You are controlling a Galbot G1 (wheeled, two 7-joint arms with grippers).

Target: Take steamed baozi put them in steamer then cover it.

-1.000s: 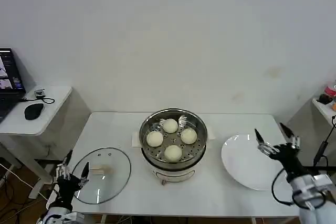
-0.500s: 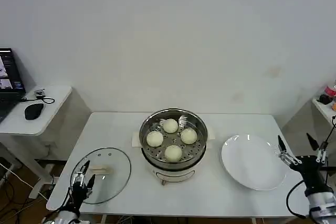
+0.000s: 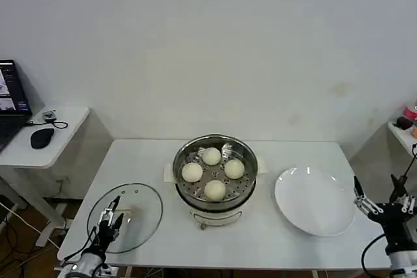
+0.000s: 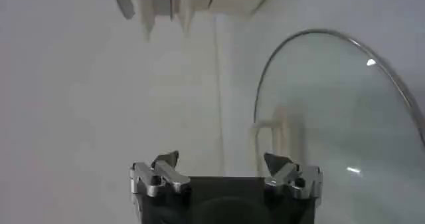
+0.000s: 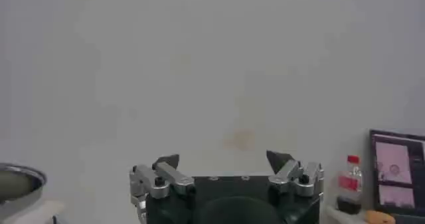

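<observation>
Looking down from the head camera, I see the stainless steamer [image 3: 215, 177] at the middle of the white table [image 3: 273, 239], uncovered, with all four steamed baozi [image 3: 214, 173] sitting on its perforated tray. The glass lid [image 3: 130, 216] lies flat on the table to the steamer's left, well apart from it. My left gripper [image 3: 109, 221] hangs over the near edge of that lid, its fingers spread and holding nothing; in the left wrist view [image 4: 226, 169] the lid's rim and pale handle sit just ahead of the parted tips. My right gripper [image 3: 384, 198] is off the table's right edge, just beside the white plate [image 3: 313, 200], fingers released and empty. The right wrist view [image 5: 226, 165] faces the wall.
</observation>
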